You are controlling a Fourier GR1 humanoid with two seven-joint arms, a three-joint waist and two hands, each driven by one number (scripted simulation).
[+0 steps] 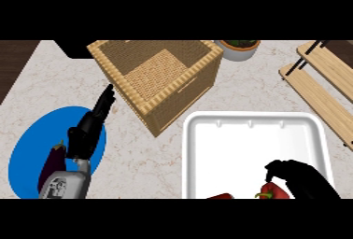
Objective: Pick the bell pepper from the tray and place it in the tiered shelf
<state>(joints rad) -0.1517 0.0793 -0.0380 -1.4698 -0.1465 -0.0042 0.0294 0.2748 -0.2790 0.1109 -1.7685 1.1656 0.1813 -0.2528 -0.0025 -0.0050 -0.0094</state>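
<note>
The red bell pepper [271,191] with its green stem lies at the near edge of the white tray [228,140], cut off by the view's lower edge. My right hand [303,179] comes in from the lower right, its fingers curled down over the pepper's top and right side. Another red bit [221,196] shows further left on the tray's near edge. The wooden tiered shelf [324,79] stands at the far right. My left hand [88,130] rests open over the blue plate, fingers pointing up.
A wicker basket [158,70] stands at the centre back, close to the tray's far left corner. A blue plate [34,144] at the left holds a dark eggplant [52,161]. A potted plant [238,47] sits behind the basket.
</note>
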